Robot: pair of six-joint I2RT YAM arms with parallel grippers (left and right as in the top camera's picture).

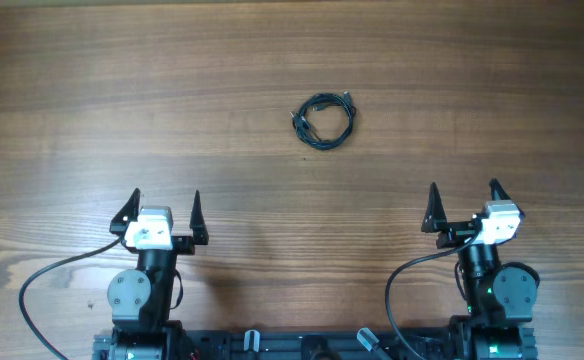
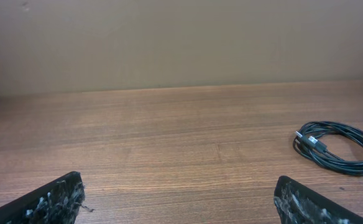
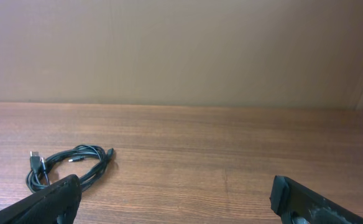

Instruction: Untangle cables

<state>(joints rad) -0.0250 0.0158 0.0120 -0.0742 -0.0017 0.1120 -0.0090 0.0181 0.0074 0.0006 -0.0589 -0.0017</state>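
Observation:
The cables (image 1: 324,120) lie as one small coiled bundle of thin black wires with plug ends, on the wooden table beyond the middle. They also show at the right of the left wrist view (image 2: 338,146) and at the left of the right wrist view (image 3: 66,165). My left gripper (image 1: 162,213) is open and empty near the front left, well short of the bundle. My right gripper (image 1: 464,205) is open and empty near the front right. Both wrist views show the fingers spread wide, left gripper (image 2: 181,202) and right gripper (image 3: 175,199).
The wooden table (image 1: 92,100) spreads on all sides of the bundle. A plain beige wall (image 2: 181,37) stands behind the table's far edge. Thick black arm cables (image 1: 42,275) loop at the front by the arm bases.

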